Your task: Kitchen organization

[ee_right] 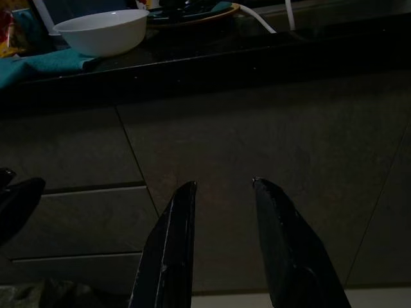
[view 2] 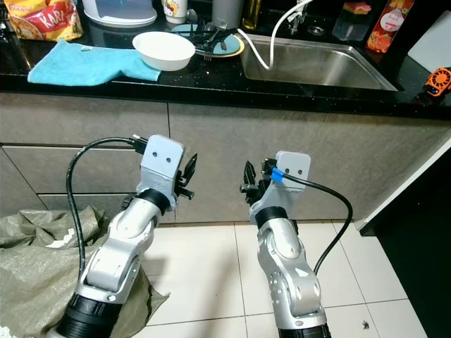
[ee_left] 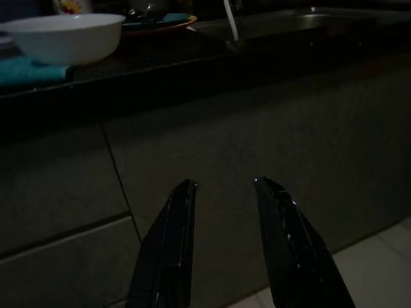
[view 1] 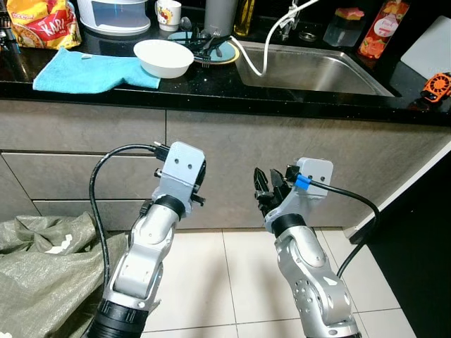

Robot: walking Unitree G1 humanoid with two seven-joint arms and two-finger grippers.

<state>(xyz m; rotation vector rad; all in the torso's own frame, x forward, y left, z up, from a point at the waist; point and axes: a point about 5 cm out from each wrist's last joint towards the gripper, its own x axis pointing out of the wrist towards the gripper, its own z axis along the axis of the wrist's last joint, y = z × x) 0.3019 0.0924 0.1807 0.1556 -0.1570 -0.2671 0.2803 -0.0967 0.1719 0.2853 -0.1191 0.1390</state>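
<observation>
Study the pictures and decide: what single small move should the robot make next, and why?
Probably raise the left pincer toward the white bowl. Both it and the right pincer are open and holding nothing, held below the black counter facing the cabinet fronts, while the bowl sits near the counter's front edge, partly on the blue towel.

Both arms raised forward, left claw [ee_left: 225, 186] and right claw [ee_right: 223, 186] parted, empty

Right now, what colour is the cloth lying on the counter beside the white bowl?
The cloth is light blue, clearest in the left eye view.
</observation>
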